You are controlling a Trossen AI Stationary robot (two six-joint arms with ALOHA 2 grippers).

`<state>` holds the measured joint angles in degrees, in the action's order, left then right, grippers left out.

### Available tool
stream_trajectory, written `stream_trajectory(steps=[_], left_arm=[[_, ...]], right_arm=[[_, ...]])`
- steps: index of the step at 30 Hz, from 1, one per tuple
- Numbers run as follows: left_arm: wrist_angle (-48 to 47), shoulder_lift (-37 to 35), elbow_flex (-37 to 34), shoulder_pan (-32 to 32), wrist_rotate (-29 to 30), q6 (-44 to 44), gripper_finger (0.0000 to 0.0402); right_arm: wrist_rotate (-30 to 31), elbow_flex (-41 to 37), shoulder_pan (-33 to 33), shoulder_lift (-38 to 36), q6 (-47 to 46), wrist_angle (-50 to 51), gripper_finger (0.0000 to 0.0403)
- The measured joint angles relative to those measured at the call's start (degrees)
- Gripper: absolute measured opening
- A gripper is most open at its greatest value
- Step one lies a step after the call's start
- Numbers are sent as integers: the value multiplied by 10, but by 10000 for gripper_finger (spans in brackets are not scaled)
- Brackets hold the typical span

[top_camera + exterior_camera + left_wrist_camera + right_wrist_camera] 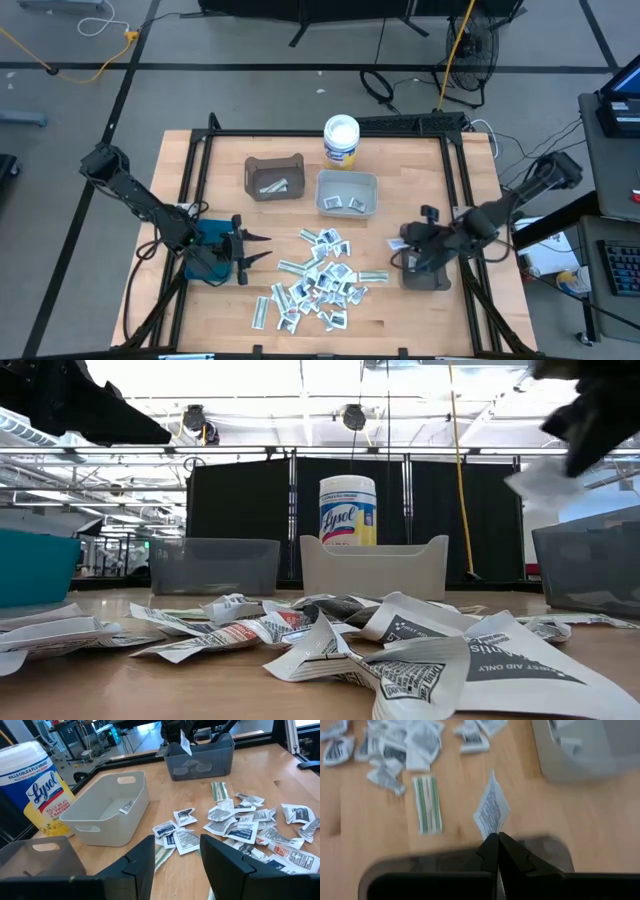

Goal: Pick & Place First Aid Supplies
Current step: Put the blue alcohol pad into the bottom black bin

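The first aid supplies (320, 280) lie as a loose heap of small white packets and green-striped strips in the middle of the table. My right gripper (495, 840) is shut on one white printed packet (491, 812) above the dark grey bin (425, 272) at the table's right. In the low view this packet (545, 485) shows below the gripper (590, 420). My left gripper (177, 855) stands open with nothing between its fingers. It sits left of the heap, next to the teal bin (205, 248). My right gripper pinches one corner of the packet (492, 831) between its two fingertips. The fingers slant down from above. The packet sticks out beyond the fingertips, lifted clear of the table, over the near rim of the dark grey bin (470, 856).
A brown bin (275, 178) and a pale bin (348, 193), each with a few packets inside, stand at the back. The white Lysol tub (341, 140) stands behind them. A green-striped strip (427, 802) lies on bare wood between the heap and the grey bin.
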<state>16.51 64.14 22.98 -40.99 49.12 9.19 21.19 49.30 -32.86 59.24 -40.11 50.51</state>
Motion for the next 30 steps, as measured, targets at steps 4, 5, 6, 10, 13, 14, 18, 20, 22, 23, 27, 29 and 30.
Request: stream_trajectory(steps=[4, 5, 6, 10, 13, 14, 18, 20, 22, 23, 27, 29, 30], left_arm=[[0, 0, 0, 0, 0, 2, 161], [0, 0, 0, 0, 0, 3, 161], [0, 0, 0, 0, 0, 4, 161], [0, 0, 0, 0, 0, 4, 161], [0, 0, 0, 0, 0, 3, 161], [0, 0, 0, 0, 0, 3, 161], [0, 0, 0, 0, 0, 3, 161], [0, 0, 0, 0, 0, 3, 161], [0, 0, 0, 0, 0, 3, 161], [0, 0, 0, 0, 0, 3, 161], [0, 0, 0, 0, 0, 4, 161], [0, 0, 0, 0, 0, 4, 161], [0, 0, 0, 0, 0, 4, 161]], right_arm=[[0, 0, -37, -18, -60, 48, 0], [0, 0, -46, -22, -74, 57, 0], [0, 0, -53, -26, -87, 64, 0], [0, 0, -81, -41, -141, 97, 0], [-2, 0, -98, -47, -185, 125, 0], [-2, 0, -104, -48, -201, 135, 0], [-2, 0, -120, -50, -253, 170, 0], [-3, 0, -125, -50, -265, 174, 0], [-3, 0, -127, -50, -267, 173, 0], [-2, 0, -127, -50, -267, 172, 0], [-2, 0, -127, -50, -267, 171, 0], [-1, -1, -127, -50, -268, 169, 0], [-1, -4, -127, -50, -267, 164, 0]])
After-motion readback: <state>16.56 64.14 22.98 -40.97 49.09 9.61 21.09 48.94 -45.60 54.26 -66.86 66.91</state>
